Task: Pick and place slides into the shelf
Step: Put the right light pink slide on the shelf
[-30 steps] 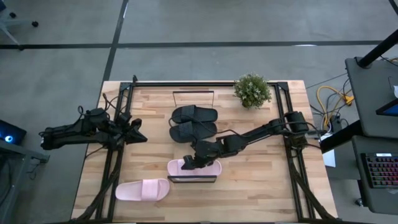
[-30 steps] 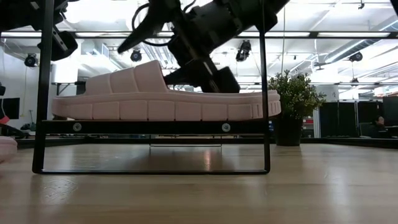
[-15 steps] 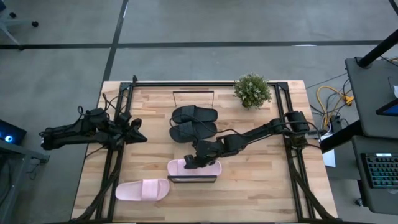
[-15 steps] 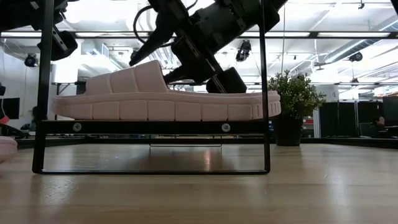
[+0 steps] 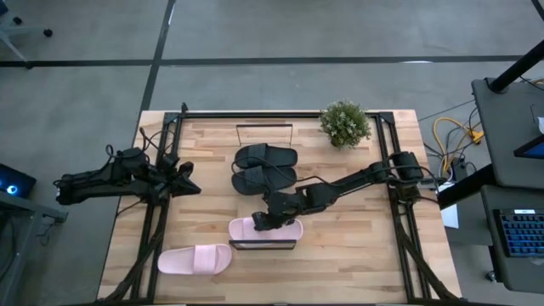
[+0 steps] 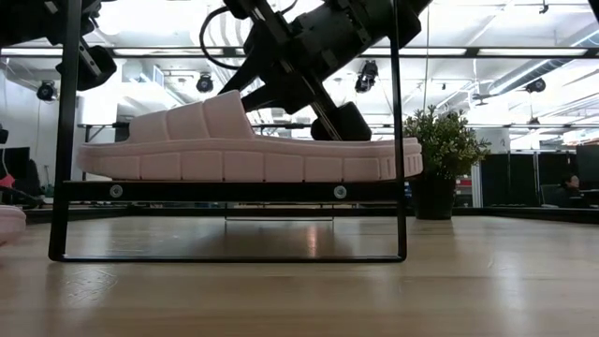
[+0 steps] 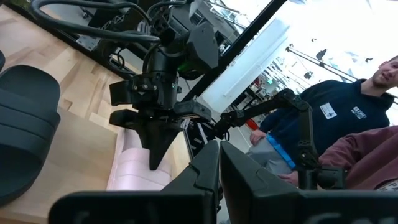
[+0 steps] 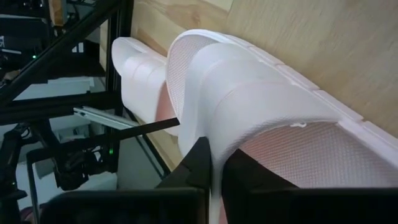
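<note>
The pink slide (image 6: 248, 150) lies on the shelf (image 6: 229, 191), low centre of the high view. The right gripper (image 5: 259, 222) sits over its strap; its fingers look nearly closed, perhaps on the strap edge, but I cannot tell for sure. If it lifts while pinching, the slide may tip off. The left gripper (image 5: 189, 185) waits at left, closed and empty.

A potted plant (image 5: 344, 124) stands at the tabletop's (image 5: 357, 238) far edge.
</note>
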